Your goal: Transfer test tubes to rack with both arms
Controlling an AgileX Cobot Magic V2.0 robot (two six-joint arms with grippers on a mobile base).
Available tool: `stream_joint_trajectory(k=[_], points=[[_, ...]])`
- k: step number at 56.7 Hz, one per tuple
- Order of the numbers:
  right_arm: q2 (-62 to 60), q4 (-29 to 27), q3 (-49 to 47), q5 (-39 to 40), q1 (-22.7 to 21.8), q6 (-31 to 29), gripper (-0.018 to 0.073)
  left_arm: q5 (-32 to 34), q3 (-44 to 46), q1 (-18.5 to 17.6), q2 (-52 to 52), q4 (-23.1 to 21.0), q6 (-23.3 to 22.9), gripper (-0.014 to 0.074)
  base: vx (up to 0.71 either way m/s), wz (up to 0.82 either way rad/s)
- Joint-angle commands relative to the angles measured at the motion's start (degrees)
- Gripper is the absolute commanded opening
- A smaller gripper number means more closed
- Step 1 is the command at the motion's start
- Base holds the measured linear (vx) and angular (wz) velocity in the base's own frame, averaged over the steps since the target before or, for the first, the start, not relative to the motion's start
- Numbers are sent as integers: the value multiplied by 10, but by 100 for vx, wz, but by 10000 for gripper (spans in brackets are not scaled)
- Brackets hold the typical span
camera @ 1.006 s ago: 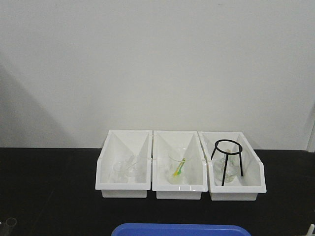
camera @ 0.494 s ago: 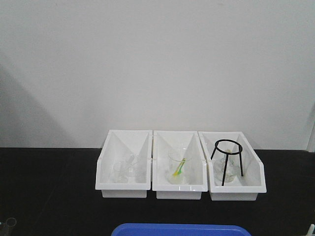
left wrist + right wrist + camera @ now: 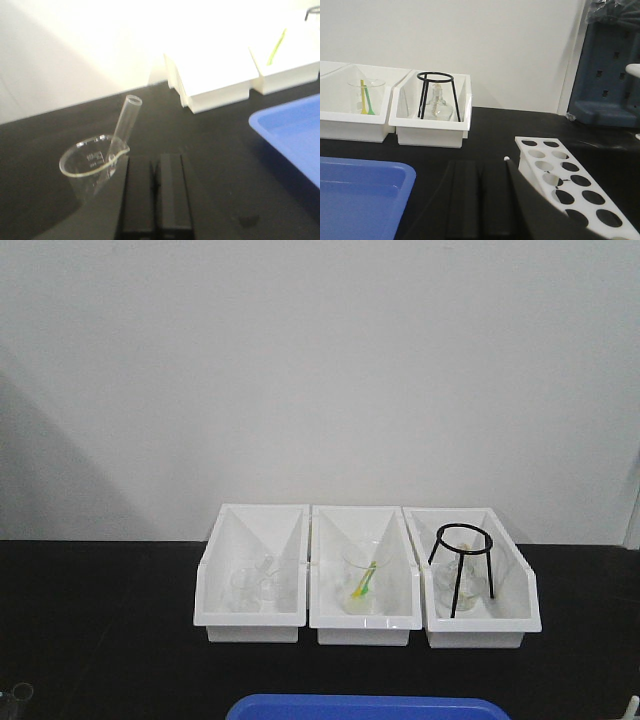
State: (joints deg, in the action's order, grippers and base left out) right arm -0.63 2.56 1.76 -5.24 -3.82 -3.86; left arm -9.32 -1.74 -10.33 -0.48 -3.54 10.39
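Note:
In the left wrist view a clear test tube (image 3: 124,126) leans in a clear glass beaker (image 3: 89,165) on the black table, its open rim up and to the right. My left gripper (image 3: 156,165) is just right of the beaker, its black fingers together with nothing between them. The tube's rim also shows at the lower left of the front view (image 3: 20,692). In the right wrist view the white rack (image 3: 570,187), with rows of round holes, stands just right of my right gripper (image 3: 479,167), which is shut and empty. A peg tip (image 3: 506,158) shows by the rack's left side.
Three white bins (image 3: 365,625) stand in a row at the back of the black table, holding glassware, a beaker with a green-yellow stick, and a black wire tripod ring (image 3: 460,570). A blue tray (image 3: 365,708) lies at the front, between the two grippers. A dark blue object (image 3: 610,75) stands at the far right.
Nothing has visibly moved.

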Motion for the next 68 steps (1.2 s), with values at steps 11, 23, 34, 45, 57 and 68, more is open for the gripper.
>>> stream_joint_trajectory(k=[11,23,34,45,57,68], points=[[-4,1,6,59,-4,-4,-8,79,-15,-1,-11,-5,-7,-20,0,0],[-4,1,6,73,-4,-3,-8,105,-14,-1,-11,-64,-65,-20,0,0],[-4,-6,-10,150,-4,12,-8,212,1,-1,-11,-66,-67,-20,0,0],[24,-9,-145,143,-4,12,-8,210,125,-1,18,-65,-58,-20,0,0],[168,3,-303,154,-4,10,-8,175,291,-1,192,-64,15,-20,0,0],[297,0,-367,171,-4,16,-8,173,372,-1,348,-65,26,-20,0,0]])
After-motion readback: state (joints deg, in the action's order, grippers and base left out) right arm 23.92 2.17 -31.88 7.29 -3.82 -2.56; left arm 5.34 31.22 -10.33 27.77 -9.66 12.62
